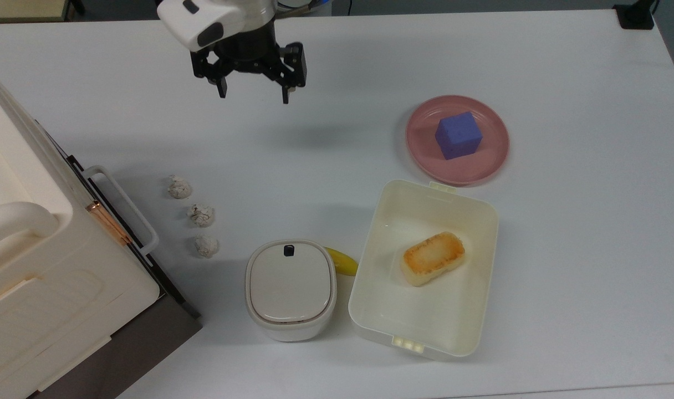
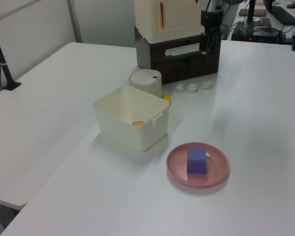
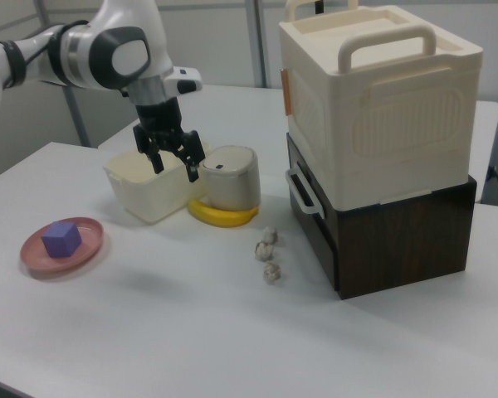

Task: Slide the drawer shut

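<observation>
Dark brown wood-grain drawer front (image 3: 314,228) with white loop handle (image 3: 298,192); cream plastic cabinet (image 3: 373,91); pink round plate (image 1: 457,139), purple foam cube (image 1: 458,134); yellow banana (image 3: 222,215).

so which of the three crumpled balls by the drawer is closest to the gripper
The crumpled ball at the row's upper end in the top view, nearest the open gripper; the other two lie further down toward the lidded bin.
</observation>
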{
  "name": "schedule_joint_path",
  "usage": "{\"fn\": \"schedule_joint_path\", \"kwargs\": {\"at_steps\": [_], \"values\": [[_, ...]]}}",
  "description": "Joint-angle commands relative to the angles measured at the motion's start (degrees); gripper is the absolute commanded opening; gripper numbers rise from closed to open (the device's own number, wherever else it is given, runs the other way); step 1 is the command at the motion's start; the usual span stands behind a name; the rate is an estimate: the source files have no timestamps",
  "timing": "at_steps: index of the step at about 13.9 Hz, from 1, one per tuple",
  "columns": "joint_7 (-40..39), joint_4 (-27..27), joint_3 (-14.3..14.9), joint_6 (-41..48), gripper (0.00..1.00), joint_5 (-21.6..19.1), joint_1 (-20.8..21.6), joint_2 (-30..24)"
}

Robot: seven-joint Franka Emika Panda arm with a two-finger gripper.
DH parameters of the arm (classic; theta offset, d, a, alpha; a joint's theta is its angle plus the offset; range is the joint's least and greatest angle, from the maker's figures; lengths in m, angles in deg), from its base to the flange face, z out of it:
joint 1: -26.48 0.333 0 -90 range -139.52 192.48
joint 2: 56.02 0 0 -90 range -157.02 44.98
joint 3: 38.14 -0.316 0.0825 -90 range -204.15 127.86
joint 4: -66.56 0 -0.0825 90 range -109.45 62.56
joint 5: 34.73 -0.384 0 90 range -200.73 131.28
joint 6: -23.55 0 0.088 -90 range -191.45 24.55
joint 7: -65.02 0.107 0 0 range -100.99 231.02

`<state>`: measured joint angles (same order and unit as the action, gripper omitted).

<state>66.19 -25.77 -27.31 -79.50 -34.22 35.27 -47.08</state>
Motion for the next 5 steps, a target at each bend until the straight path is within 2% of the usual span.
{"fn": "schedule_joint_path", "kwargs": {"at_steps": [1, 5], "values": [[-3.2, -2.0, 0.2, 0.2, 1.00, 0.2, 1.0, -1.5], [-2.7, -2.0, 0.7, 0.2, 1.00, 0.5, 0.5, -1.6]]}}
